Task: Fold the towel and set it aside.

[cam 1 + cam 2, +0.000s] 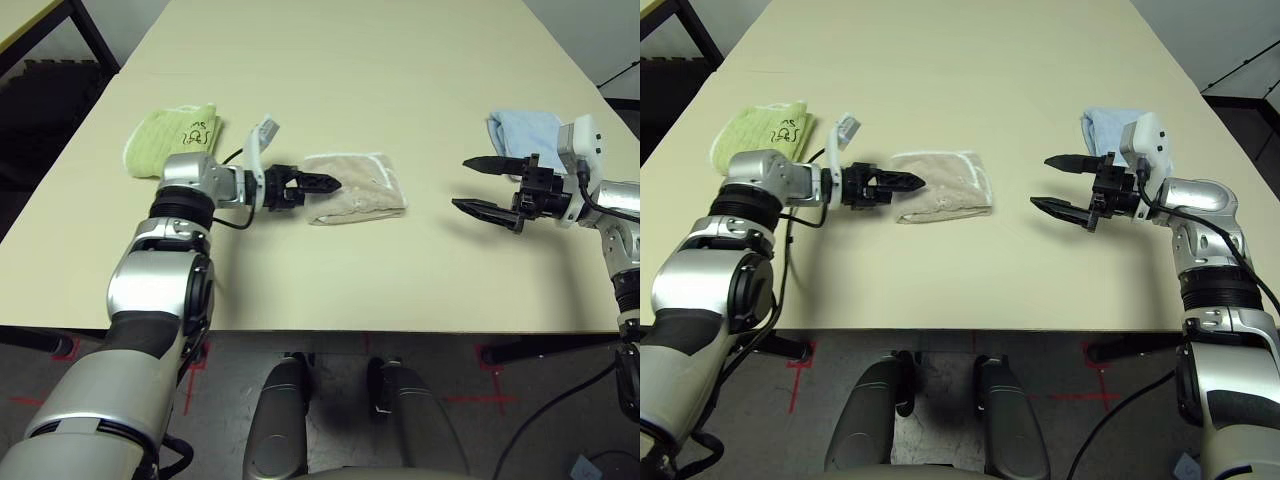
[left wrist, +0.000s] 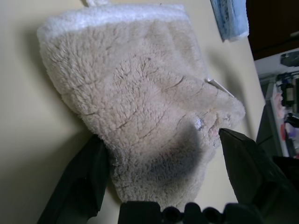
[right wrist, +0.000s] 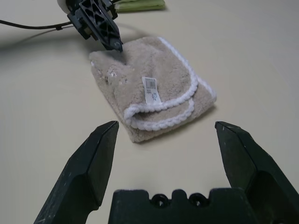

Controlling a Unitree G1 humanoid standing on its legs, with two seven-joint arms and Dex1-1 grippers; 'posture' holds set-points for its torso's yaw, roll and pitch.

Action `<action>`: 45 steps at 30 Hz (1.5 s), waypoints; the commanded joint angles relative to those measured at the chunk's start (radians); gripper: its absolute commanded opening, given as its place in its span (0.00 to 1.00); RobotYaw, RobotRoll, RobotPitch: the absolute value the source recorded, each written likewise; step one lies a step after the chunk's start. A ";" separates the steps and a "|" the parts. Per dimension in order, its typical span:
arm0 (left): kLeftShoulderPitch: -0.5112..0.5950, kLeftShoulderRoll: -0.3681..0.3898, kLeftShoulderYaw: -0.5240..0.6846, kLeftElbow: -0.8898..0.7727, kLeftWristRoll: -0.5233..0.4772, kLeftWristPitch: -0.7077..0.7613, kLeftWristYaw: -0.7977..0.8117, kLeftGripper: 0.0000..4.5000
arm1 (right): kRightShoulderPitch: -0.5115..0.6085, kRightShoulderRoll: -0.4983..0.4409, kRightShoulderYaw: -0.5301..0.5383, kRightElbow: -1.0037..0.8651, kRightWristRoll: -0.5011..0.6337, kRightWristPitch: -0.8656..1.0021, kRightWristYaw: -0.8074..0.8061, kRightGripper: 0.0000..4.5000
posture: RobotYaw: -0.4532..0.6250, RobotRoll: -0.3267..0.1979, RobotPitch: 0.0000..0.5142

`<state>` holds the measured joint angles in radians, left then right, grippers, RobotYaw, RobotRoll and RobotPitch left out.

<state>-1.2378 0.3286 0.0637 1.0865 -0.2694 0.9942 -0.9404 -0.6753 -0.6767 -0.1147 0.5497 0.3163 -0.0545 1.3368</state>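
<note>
While folded, towel (image 1: 355, 186) (beige), left claw (image 1: 318, 183) beside

The table (image 1: 400, 90) is evenly and brightly lit from overhead, and only soft, short shadows are cast under the arms. In the left wrist view a dark shadow is thrown on the towel (image 2: 140, 107) toward 6 o'clock, where the fingers (image 2: 79, 182) are blurred. No glare is seen.

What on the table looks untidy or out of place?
Little stands out. The folded beige terry towel lies flat, but its white-edged layers do not line up at one corner, and its care label faces up. The yellow-green and light blue folded towels lie tidy.
</note>
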 commanded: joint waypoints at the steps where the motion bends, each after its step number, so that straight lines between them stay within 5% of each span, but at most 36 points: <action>1: 0.009 -0.011 -0.019 0.055 0.035 -0.006 0.022 0.78 | 0.029 -0.015 -0.013 -0.019 0.011 0.007 -0.007 1.00 | 0.46 0.62 0.37; 10: -0.002 -0.006 0.008 0.077 0.033 -0.016 0.045 0.00 | 0.028 -0.011 -0.010 -0.004 0.008 -0.004 -0.017 1.00 | 0.47 0.62 0.36; 27: -0.110 0.135 0.097 -0.036 -0.053 0.071 -0.061 0.00 | -0.019 0.012 0.005 0.054 -0.006 -0.039 -0.021 1.00 | 0.50 0.62 0.33; 45: -0.214 0.263 0.374 0.132 -0.106 -0.408 0.232 0.00 | -0.070 0.066 0.026 0.076 -0.013 -0.055 -0.031 1.00 | 0.52 0.62 0.33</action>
<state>-1.4117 0.5736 0.4062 1.2045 -0.3483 0.6436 -0.7318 -0.7541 -0.6084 -0.0914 0.6337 0.3057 -0.1093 1.3069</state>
